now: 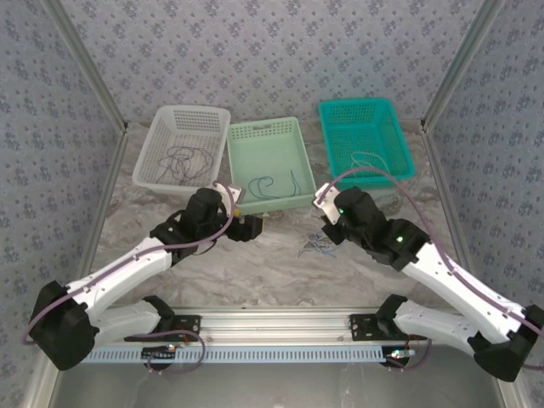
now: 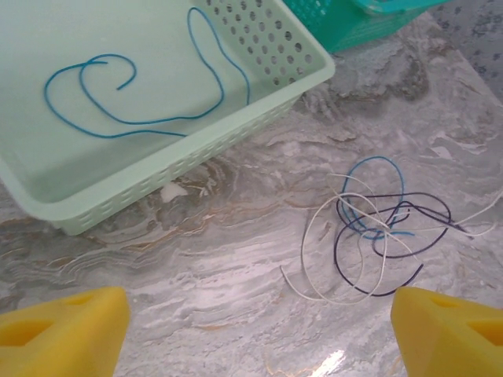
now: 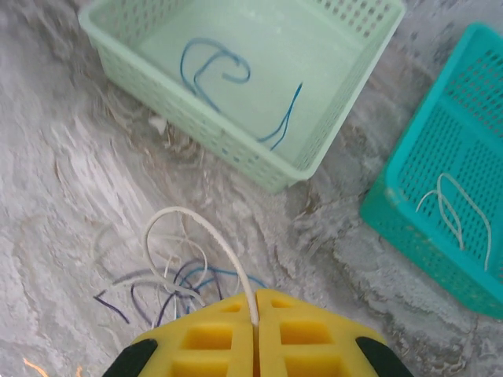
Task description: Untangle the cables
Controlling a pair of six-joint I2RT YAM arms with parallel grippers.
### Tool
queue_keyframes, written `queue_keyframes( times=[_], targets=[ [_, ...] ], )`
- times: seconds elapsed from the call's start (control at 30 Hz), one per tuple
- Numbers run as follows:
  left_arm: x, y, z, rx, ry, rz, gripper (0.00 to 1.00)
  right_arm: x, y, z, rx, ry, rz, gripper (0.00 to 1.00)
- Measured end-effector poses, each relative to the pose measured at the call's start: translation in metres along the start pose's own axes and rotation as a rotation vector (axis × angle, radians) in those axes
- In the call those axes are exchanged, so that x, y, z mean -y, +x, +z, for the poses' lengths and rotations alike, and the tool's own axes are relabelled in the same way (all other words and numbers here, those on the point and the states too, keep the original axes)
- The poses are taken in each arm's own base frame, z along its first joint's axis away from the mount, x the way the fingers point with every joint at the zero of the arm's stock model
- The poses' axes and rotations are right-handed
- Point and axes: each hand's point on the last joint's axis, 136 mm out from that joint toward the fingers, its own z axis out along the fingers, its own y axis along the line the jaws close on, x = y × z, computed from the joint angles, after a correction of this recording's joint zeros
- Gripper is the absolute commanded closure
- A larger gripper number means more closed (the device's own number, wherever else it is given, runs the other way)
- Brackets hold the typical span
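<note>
The cables [image 2: 377,232], a loose knot of white, blue and dark purplish-grey loops, lie on the marbled bench [image 2: 220,259] near a corner of the pale green basket [image 2: 236,137]. The loops sprawl every way, with no clear long axis. The right hand [image 3: 255,308] is pinched tight on the white cable [image 3: 181,210], which arches up from the heap into its yellow fingers [image 3: 212,330], while the left hand [image 2: 255,330] hangs above the bench beside the knot, spread wide, holding and touching nothing.
</note>
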Motion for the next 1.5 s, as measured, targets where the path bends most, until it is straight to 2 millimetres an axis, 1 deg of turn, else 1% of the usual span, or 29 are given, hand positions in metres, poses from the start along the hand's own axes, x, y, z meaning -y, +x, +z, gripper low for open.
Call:
queue_keyframes(
  times=[0.1,0.27,0.37,0.47,0.63,0.8,0.93,1.07,1.2,1.33,1.4,1.5],
  targets=[
    [0.009,-0.003,0.003,0.001,0.035,0.013,0.14,0.007,-0.013,-0.014,0.057,0.002,0.055,0.90],
    [0.032,-0.008,0.011,-0.015,0.106,0.063,0.15,0.019,-0.029,-0.029,0.114,-0.004,0.165,0.88],
    [0.045,-0.008,0.016,-0.030,0.145,0.087,0.16,0.026,-0.046,-0.041,0.166,-0.025,0.226,0.88],
    [0.059,-0.006,0.021,-0.039,0.190,0.113,0.16,0.029,-0.057,-0.049,0.201,-0.046,0.272,0.88],
    [0.088,-0.005,0.031,-0.058,0.259,0.171,0.16,0.027,-0.058,-0.045,0.191,-0.082,0.336,0.89],
    [0.114,-0.015,0.039,-0.031,0.310,0.209,0.16,0.023,-0.063,-0.045,0.206,-0.119,0.392,0.89],
    [0.126,-0.025,0.049,-0.010,0.335,0.219,0.17,0.021,-0.070,-0.047,0.230,-0.147,0.432,0.90],
    [0.132,-0.033,0.061,0.000,0.348,0.221,0.17,0.019,-0.077,-0.049,0.255,-0.174,0.465,0.90],
    [0.140,-0.045,0.067,0.021,0.364,0.226,0.22,0.018,-0.080,-0.050,0.267,-0.189,0.486,0.91],
    [0.157,-0.059,0.070,0.046,0.407,0.239,0.26,0.018,-0.083,-0.051,0.278,-0.199,0.512,0.91],
    [0.164,-0.058,0.073,0.043,0.427,0.247,0.28,0.018,-0.085,-0.052,0.285,-0.200,0.525,0.91],
    [0.171,-0.045,0.081,0.010,0.447,0.252,0.30,0.019,-0.087,-0.052,0.291,-0.202,0.547,0.91]
  ],
)
